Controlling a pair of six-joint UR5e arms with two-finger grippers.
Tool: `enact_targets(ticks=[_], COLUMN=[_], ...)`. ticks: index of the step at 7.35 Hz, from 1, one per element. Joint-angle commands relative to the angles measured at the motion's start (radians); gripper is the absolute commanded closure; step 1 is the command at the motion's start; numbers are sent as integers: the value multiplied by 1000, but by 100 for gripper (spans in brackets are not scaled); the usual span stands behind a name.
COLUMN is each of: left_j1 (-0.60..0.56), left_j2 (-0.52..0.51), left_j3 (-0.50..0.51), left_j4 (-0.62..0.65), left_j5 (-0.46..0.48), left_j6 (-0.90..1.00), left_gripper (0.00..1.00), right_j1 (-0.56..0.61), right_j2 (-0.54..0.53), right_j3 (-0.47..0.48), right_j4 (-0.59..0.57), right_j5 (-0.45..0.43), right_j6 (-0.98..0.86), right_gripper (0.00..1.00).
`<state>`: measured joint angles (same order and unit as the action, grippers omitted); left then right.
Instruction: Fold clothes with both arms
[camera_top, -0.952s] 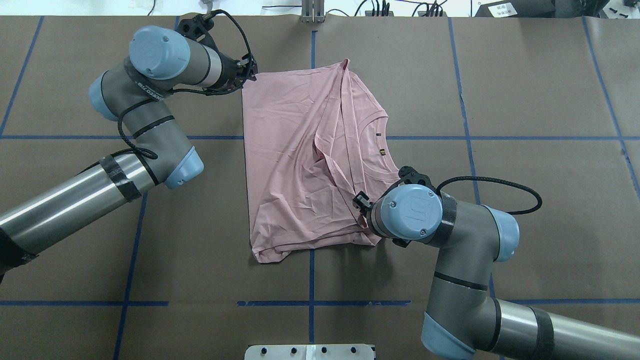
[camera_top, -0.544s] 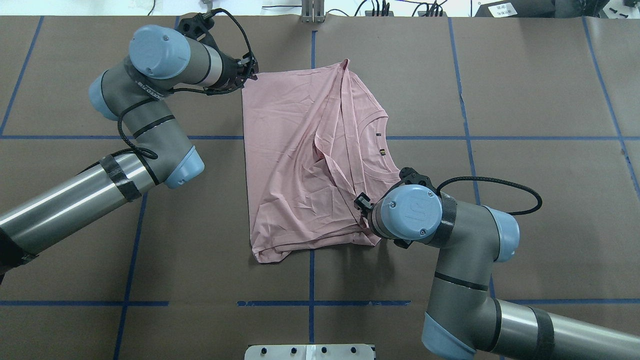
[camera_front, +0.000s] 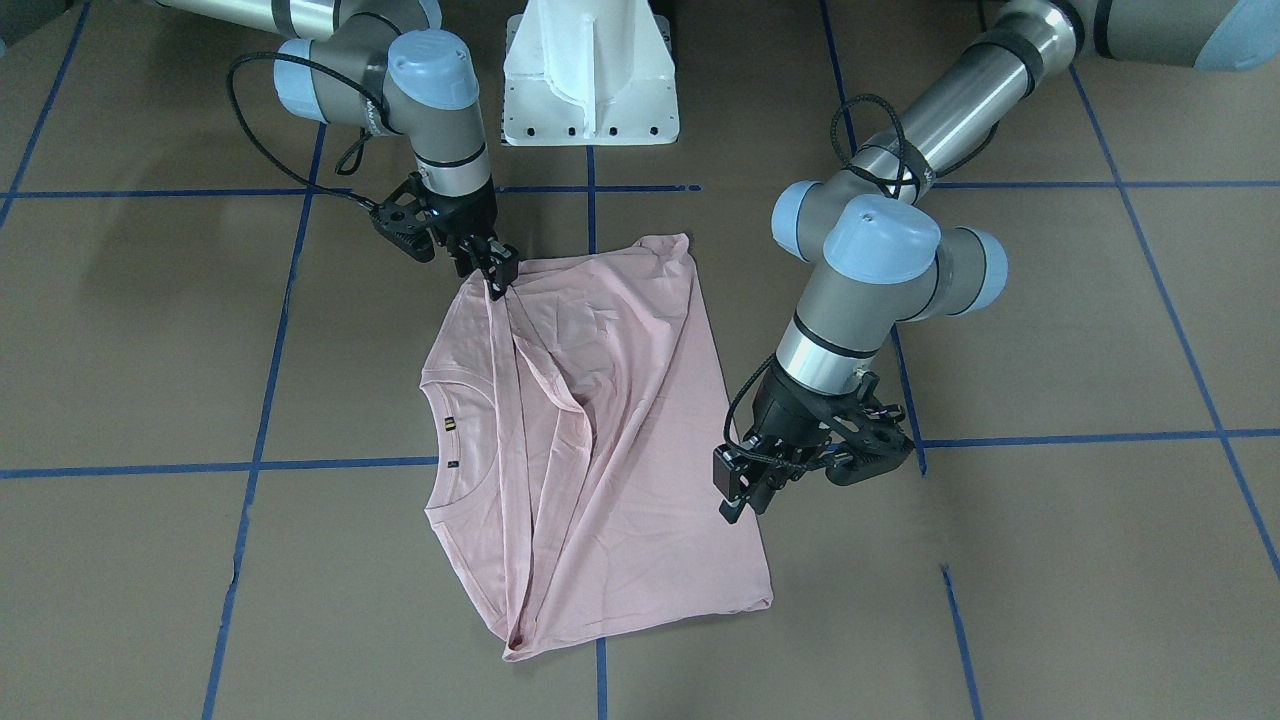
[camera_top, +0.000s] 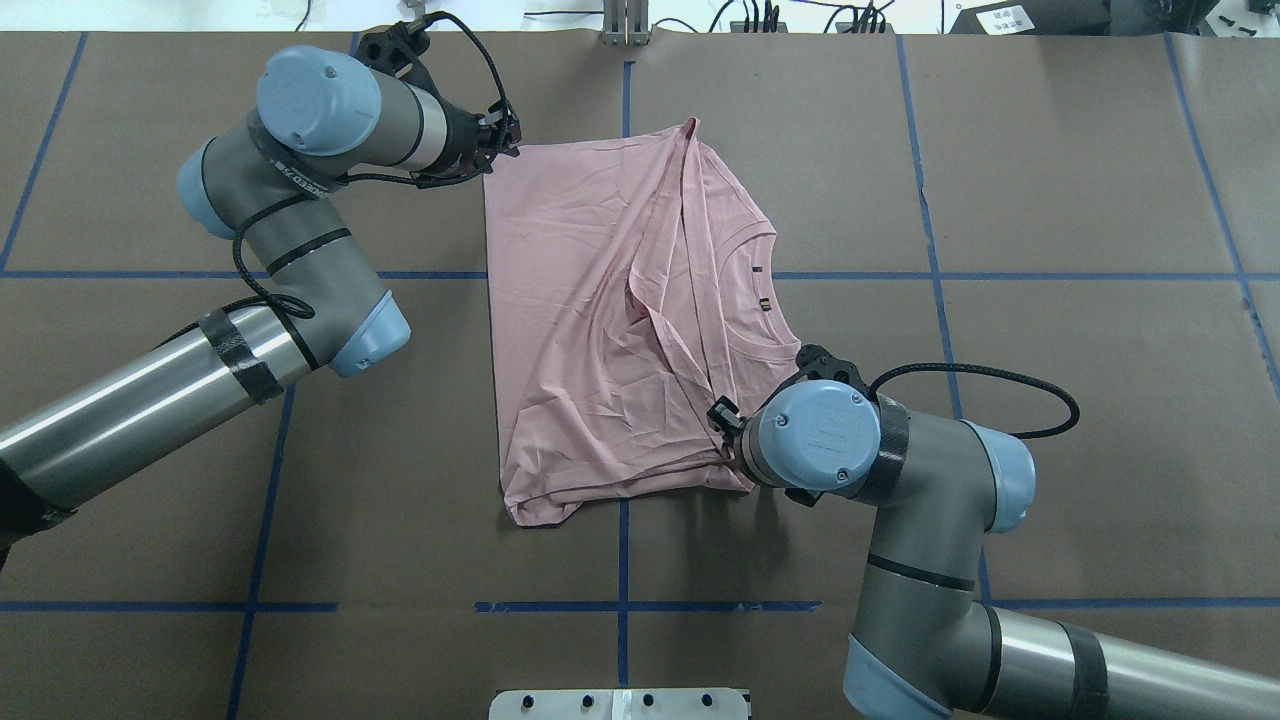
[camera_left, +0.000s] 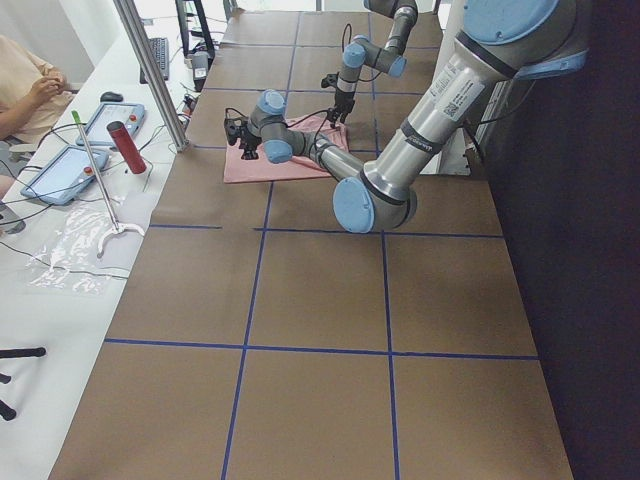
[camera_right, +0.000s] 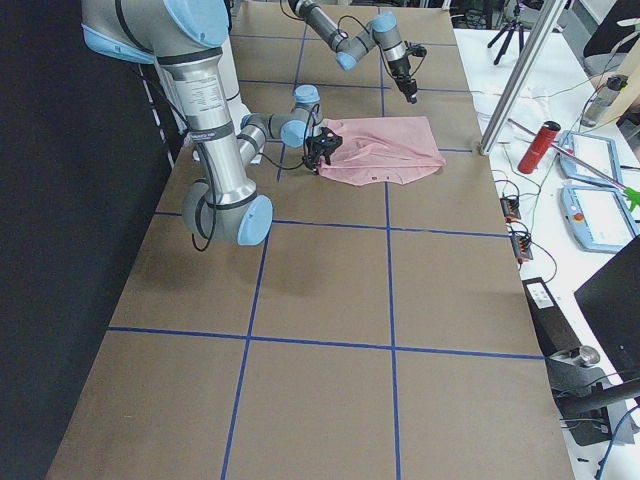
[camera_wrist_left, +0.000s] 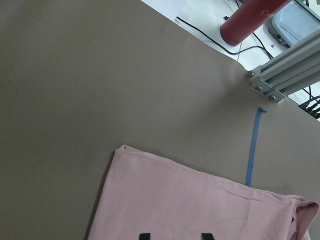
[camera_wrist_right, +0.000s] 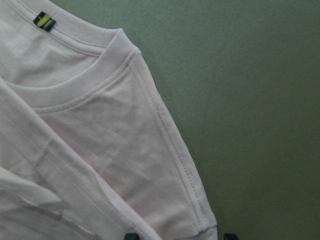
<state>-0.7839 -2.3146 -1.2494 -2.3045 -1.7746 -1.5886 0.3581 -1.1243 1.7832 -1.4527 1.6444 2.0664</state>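
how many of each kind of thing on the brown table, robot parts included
pale pink short-sleeved T-shirt: 1
silver-grey tube robot arms with light-blue joint caps: 2, left arm, right arm
black two-finger grippers: 2, left gripper, right gripper
white pedestal base: 1
total: 6

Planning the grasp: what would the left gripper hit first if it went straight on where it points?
Probably the T-shirt, near its corner: pink cloth shows between the tips of the left gripper. Its height above the cloth is unclear.
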Motion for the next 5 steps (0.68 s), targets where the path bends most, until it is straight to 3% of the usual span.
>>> enact_targets(ticks=[1, 2, 3, 5], left_j1=[0, 0, 0, 2], left_j2=[0, 0, 1, 1], left_j3=[-4, -5, -5, -5], left_j4=[0, 0, 0, 0], left_j5=[0, 0, 0, 0], left_j6=[-7, -8, -8, -8], left_gripper=[55, 55, 55, 55], right_j1=[-4, -7, -8, -8], right_j2=[-2, -3, -2, 4], right_j3=[-1, -2, 1, 7], right_j4=[0, 2, 3, 3], right_j5=[0, 0, 3, 3], right_j6=[0, 0, 0, -2], right_gripper=[67, 80, 100, 100])
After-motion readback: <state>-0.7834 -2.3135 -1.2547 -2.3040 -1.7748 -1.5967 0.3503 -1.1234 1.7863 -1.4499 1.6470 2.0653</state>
